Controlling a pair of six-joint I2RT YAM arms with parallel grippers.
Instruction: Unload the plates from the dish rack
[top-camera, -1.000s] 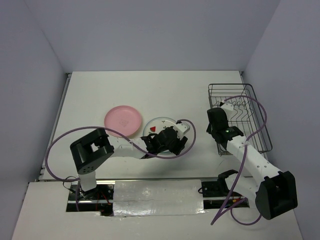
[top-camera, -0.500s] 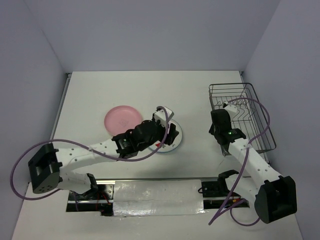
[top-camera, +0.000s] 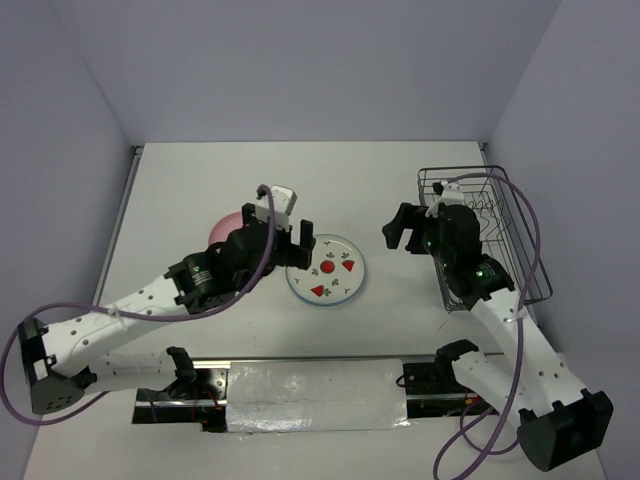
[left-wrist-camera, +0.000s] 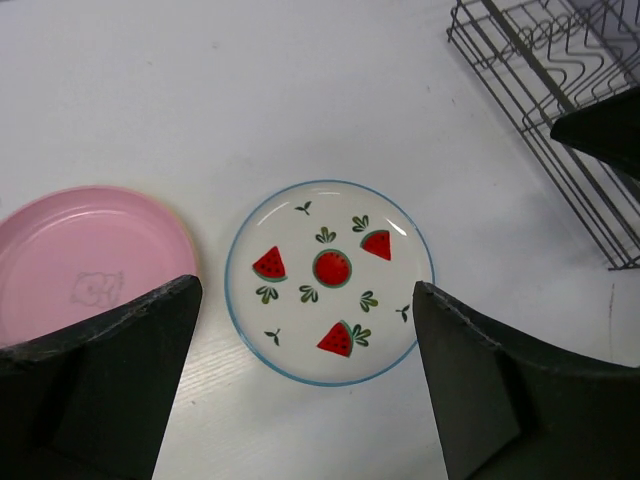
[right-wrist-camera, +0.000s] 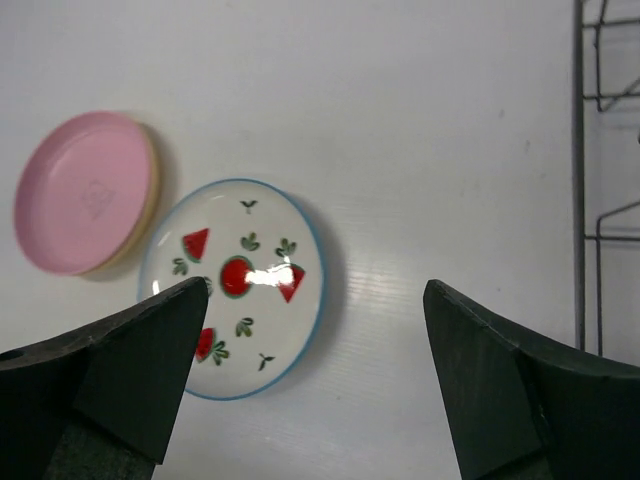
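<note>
**Both tools free, plates on the counter, rack looks bare**

The left tool (left-wrist-camera: 305, 295) hangs spread wide with nothing in its grip. It is straight above the round white plate with red watermelon marks and a blue rim (left-wrist-camera: 330, 282), which lies flat on the white counter (left-wrist-camera: 250, 90) and shows between the two fingers. The right tool (right-wrist-camera: 315, 290) is also parted wide and empty. That plate lies to its left, and the dark wire dish rack (right-wrist-camera: 590, 150) sits just off its right side. So the left arm is nearer the plates and the right arm nearer the rack, whose long axis runs away from the arm bases in the top view.

The round pink plate (left-wrist-camera: 90, 255) rests just beside the white one, narrowly apart. The top view hides most of it under the left arm. The right wrist view adds a yellow-orange edge (right-wrist-camera: 146, 222) showing from beneath it, probably the third plate stacked below. Only the top view takes in most of the rack. No plate stands among the tines that show, so I judge the unloading done.
</note>
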